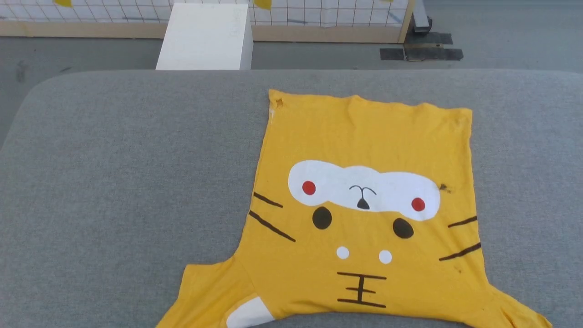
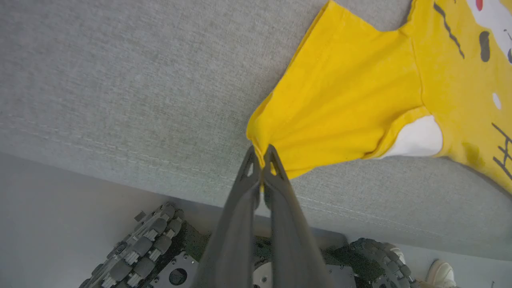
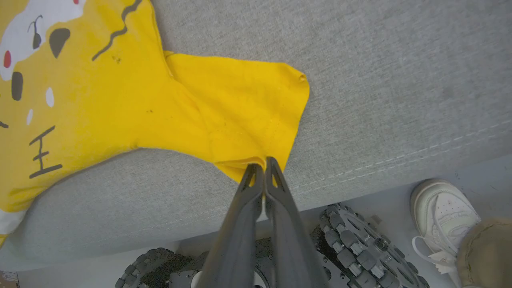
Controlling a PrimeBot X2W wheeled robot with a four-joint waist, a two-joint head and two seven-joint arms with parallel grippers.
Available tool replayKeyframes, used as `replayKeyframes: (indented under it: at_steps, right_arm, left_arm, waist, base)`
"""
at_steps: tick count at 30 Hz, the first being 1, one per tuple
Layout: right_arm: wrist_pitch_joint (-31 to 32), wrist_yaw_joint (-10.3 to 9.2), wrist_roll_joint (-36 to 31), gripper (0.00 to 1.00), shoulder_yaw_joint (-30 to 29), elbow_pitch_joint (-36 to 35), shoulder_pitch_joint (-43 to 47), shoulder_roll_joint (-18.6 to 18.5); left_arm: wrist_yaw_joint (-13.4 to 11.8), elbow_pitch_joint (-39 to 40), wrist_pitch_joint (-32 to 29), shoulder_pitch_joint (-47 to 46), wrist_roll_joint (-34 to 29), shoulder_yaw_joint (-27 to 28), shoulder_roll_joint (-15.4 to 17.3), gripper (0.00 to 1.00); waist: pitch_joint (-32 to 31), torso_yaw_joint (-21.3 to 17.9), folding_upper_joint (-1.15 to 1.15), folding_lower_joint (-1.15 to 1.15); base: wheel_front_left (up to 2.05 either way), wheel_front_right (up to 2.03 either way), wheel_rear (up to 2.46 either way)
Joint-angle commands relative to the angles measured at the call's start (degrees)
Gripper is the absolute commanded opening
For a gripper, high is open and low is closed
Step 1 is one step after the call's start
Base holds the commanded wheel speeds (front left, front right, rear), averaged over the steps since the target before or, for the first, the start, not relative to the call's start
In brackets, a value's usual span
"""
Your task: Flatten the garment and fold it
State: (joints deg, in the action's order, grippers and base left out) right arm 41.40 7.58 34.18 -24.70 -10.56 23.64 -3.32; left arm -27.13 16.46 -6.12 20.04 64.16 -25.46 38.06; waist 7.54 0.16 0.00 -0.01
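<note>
Garment lies spread on grey surface, left gripper and right gripper each clamping a sleeve edge.

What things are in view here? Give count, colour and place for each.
T-shirt: one, yellow, flat on the table, sleeves nearest the robot.
table: one, grey, before the robot.
box: one, white, floor beyond the table.
fence: one, wire and wood, behind the box.
tape: several patches, black, floor at far right.
shoes: two, white, floor beside the wheels.
wheels: at least two, dark, below the table edge.
left jaws: one pair, dark, shut on left sleeve.
right jaws: one pair, dark, shut on right sleeve.
</note>
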Motion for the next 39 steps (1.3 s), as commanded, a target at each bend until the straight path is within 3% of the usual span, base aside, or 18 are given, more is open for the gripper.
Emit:
replayKeyframes:
  at_steps: [1,4,5,6,8,16,20,23,31,39]
  right_arm:
    - [-0.2,-0.09,0.2,0.00,0.0,-0.1,0.7,0.1]
    - [-1.8,-0.09,-0.1,0.00,0.6,0.9,0.2,0.3]
    - [-2.4,-0.09,-0.4,0.32,0.8,1.3,-0.1,0.3]
    - [-3.6,-0.09,-0.7,1.00,0.7,1.6,-0.9,0.4]
    - [-4.6,-0.09,-1.7,1.00,1.8,1.9,-2.1,0.4]
    - [-6.2,-0.09,-6.1,1.00,-0.7,-4.8,-24.8,-10.3]
    - [-4.8,-0.09,-8.7,1.00,3.3,-2.1,-38.6,-17.8]
    - [-3.2,-0.09,-10.3,1.00,7.1,2.7,-48.3,-21.5]
    - [-1.2,-0.09,-17.1,1.00,11.0,18.2,-64.9,-20.9]
    - [-0.4,-0.09,-21.0,1.00,10.2,27.4,-68.0,-19.6]
  left_arm:
    - [-0.3,0.6,0.7,0.8,0.3,0.7,0.7,0.00]
    - [-0.2,1.8,1.5,0.4,-0.3,0.9,0.8,0.00]
    - [-0.2,2.1,1.5,0.1,-0.6,0.8,0.7,0.00]
    - [-0.2,2.5,1.7,-0.4,-0.9,0.7,0.6,0.00]
    - [-0.1,3.3,1.6,-1.4,-1.6,0.2,0.5,0.00]
    - [-1.4,7.1,2.9,-7.1,-6.4,-1.9,-1.4,0.00]
    - [-2.5,8.9,3.1,-10.2,-9.3,-3.0,-1.7,0.00]
    - [-3.0,10.4,3.0,-12.6,-11.3,-3.9,-2.1,0.00]
    - [-2.9,12.5,2.7,-18.6,-15.3,-6.6,-3.7,0.00]
    - [-2.9,12.0,2.5,-21.4,-16.7,-8.0,-5.4,0.00]
  waist:
    - [-0.7,-0.3,0.00,0.01]
    - [-1.2,-0.5,0.00,0.01]
    - [-1.2,-0.6,0.00,0.01]
    - [-1.1,-0.6,0.00,0.01]
    - [-0.7,-0.5,0.00,0.01]
    - [6.8,0.5,0.00,0.01]
    - [11.4,1.7,0.00,0.01]
    - [14.9,2.7,0.00,0.01]
    - [22.4,6.4,0.00,0.01]
    - [25.8,9.1,0.00,0.01]
  base:
    - [0.00,0.00,0.00]
    - [0.00,0.00,0.00]
    - [0.00,0.00,0.00]
    - [0.00,0.00,0.00]
    - [0.00,0.00,0.00]
    - [0.00,0.00,0.00]
    - [0.00,0.00,0.00]
    - [0.00,0.00,0.00]
    - [0.00,0.00,0.00]
    - [0.00,0.00,0.00]
